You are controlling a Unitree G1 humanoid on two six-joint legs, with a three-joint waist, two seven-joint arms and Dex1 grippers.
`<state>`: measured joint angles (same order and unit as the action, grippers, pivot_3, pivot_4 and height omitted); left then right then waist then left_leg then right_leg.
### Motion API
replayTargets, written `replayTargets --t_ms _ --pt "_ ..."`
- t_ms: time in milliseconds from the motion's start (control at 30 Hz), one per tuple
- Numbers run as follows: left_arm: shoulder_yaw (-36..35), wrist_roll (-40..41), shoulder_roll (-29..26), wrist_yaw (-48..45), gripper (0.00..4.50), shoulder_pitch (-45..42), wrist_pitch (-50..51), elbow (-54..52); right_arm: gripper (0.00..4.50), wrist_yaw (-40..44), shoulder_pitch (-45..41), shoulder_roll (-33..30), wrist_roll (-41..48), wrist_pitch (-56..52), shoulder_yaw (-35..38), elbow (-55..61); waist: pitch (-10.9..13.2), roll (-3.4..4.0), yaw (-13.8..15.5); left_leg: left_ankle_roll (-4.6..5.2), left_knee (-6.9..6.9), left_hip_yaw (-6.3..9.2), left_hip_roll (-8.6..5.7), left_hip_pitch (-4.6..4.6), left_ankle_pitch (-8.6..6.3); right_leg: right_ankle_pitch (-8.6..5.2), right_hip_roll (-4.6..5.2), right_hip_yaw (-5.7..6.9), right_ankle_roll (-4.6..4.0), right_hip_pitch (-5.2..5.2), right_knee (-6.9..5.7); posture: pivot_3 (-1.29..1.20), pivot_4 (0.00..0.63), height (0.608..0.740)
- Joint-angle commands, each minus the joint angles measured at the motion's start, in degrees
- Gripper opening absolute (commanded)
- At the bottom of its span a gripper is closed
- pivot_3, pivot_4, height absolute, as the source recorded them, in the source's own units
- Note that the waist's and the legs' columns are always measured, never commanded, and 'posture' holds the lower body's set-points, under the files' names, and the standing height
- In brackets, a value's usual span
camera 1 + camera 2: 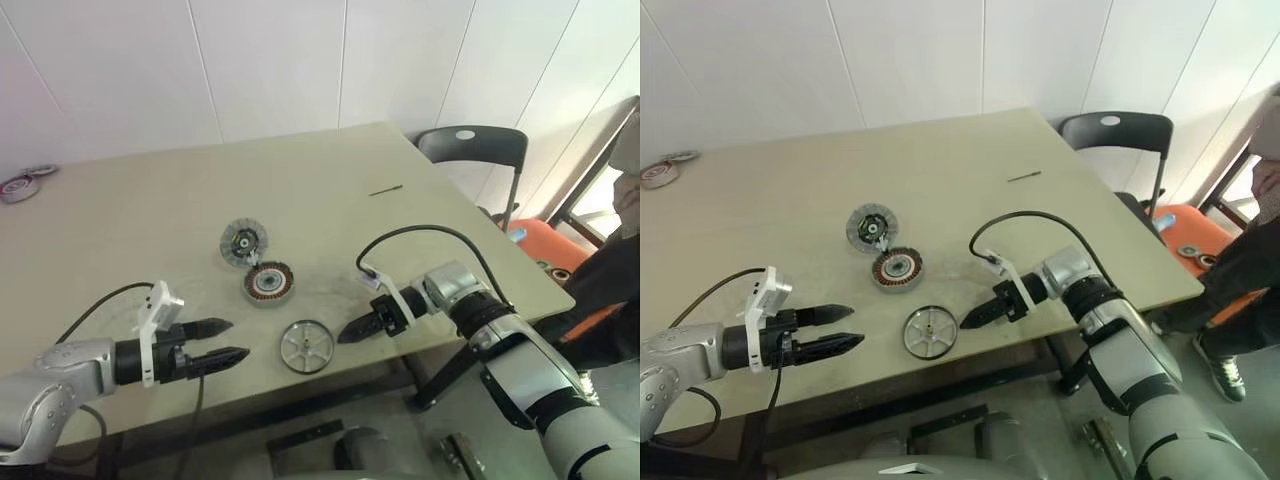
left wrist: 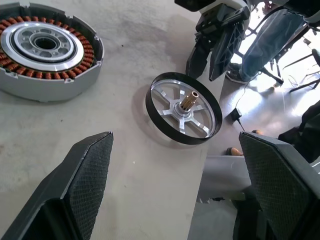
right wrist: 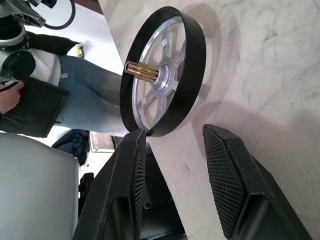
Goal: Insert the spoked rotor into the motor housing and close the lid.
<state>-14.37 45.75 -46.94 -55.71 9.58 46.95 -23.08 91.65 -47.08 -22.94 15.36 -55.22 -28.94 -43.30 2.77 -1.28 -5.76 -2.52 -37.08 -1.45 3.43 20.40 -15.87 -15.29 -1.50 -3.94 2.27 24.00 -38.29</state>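
Right gripper: lower centre-right of frame, forearm reaching in from lower right, tips angled down-left just beside the spoked rotor; fingers partly spread, holding nothing.
Left gripper: lower left, level, pointing right; fingers spread wide, empty.
Spoked rotor: flat on the table, close to its bottom edge, brass hub up.
Motor housing: just above rotor, apart.
Lid: above housing.
The rotor lies between the grippers.
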Motion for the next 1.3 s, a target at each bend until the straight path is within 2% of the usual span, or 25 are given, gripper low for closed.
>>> replayTargets --t_ms 33,333,800,1033,1300 --pt "-1.90 1.25 -0.72 0.21 4.33 0.14 0.16 -1.99 1.88 0.36 1.45 1.13 -1.05 0.89 -0.39 -1.07 -0.07 -0.10 -0.04 0.00 0.00 0.00 0.00 -0.02 0.00 -0.01 0.00 0.00 -0.01 -0.02 0.00 0.00 0.000 0.740" --pt "-1.89 1.52 -0.40 1.15 4.33 0.45 0.04 -2.34 1.88 0.85 1.69 0.26 -0.52 2.33 -1.54 -0.39 -0.21 -0.32 -0.09 0.00 0.00 0.01 0.01 -0.05 0.00 -0.01 0.00 0.01 -0.02 -0.06 0.00 0.00 0.000 0.740" --pt "-0.80 1.07 0.78 1.90 4.33 0.76 -1.12 -1.89 1.88 0.85 -2.79 4.34 -1.19 1.08 -0.91 -1.86 -0.19 -0.27 -1.51 0.00 0.00 0.03 0.08 -0.06 0.00 0.00 -0.07 0.01 -0.02 -0.04 -0.04 0.00 0.000 0.740" --pt "-0.20 1.11 1.32 2.48 4.33 0.34 -1.00 -1.96 1.88 0.13 -4.33 5.53 1.97 -10.87 -0.01 8.93 -0.09 -0.12 -1.32 0.00 0.03 0.03 0.08 0.08 0.00 0.07 -0.06 0.01 0.11 0.10 -0.04 0.00 0.000 0.740" --pt "-0.08 1.34 1.60 3.02 4.33 0.34 -0.90 -2.42 1.88 -2.28 -3.62 4.99 3.76 -13.65 -0.33 13.22 -0.10 -0.15 -1.23 -0.01 0.01 0.01 0.03 0.11 0.00 0.00 -0.01 0.01 0.00 0.09 0.01 0.00 0.000 0.740"
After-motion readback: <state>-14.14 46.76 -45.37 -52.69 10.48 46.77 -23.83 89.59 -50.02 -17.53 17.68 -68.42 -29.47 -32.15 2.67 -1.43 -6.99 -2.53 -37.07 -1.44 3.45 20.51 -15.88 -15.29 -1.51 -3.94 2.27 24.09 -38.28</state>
